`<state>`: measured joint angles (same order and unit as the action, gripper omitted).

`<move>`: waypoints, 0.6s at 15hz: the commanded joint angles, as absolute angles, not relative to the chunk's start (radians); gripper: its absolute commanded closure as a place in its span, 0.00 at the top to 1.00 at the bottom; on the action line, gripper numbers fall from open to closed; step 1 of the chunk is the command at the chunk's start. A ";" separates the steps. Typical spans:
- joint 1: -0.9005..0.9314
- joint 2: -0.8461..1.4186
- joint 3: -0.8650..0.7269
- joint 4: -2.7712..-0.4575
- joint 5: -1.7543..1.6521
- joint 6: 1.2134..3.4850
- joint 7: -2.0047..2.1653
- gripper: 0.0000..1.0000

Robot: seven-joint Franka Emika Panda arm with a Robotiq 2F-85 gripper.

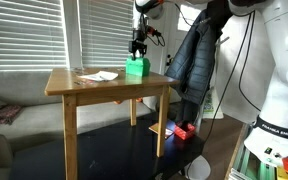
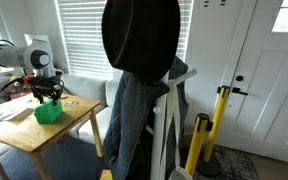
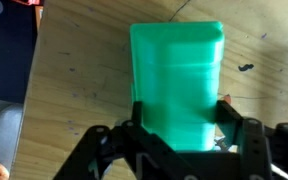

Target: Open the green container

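The green container (image 1: 136, 68) is a small bright green box standing on the wooden table (image 1: 74, 86), near its far edge. It also shows in an exterior view (image 2: 49, 111) and fills the middle of the wrist view (image 3: 176, 85). My gripper (image 3: 179, 118) comes down on it from above. One black finger is on each side of the container's top part, but the jaws are not yet shut on it. In both exterior views the gripper (image 1: 136, 46) (image 2: 49, 92) sits right on top of the box. The container rests on the table.
White papers (image 1: 99, 76) lie on the table beside the container. A dark coat on a rack (image 1: 196, 55) hangs close to the table. A sofa (image 1: 4, 110) and window blinds are behind it. A yellow post (image 2: 221, 115) stands by the white door.
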<state>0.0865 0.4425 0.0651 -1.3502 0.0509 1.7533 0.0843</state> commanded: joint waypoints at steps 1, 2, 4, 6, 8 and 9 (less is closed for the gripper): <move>0.086 0.465 0.062 -1.314 0.062 1.749 0.094 0.58; 0.092 0.459 0.058 -1.320 0.050 1.760 0.105 0.45; 0.110 0.445 0.048 -1.335 0.008 1.785 0.134 0.45; 0.145 0.426 0.026 -1.349 -0.095 1.809 0.191 0.45; 0.178 0.411 0.012 -1.352 -0.199 1.802 0.247 0.45; 0.197 0.408 0.006 -1.350 -0.254 1.790 0.276 0.45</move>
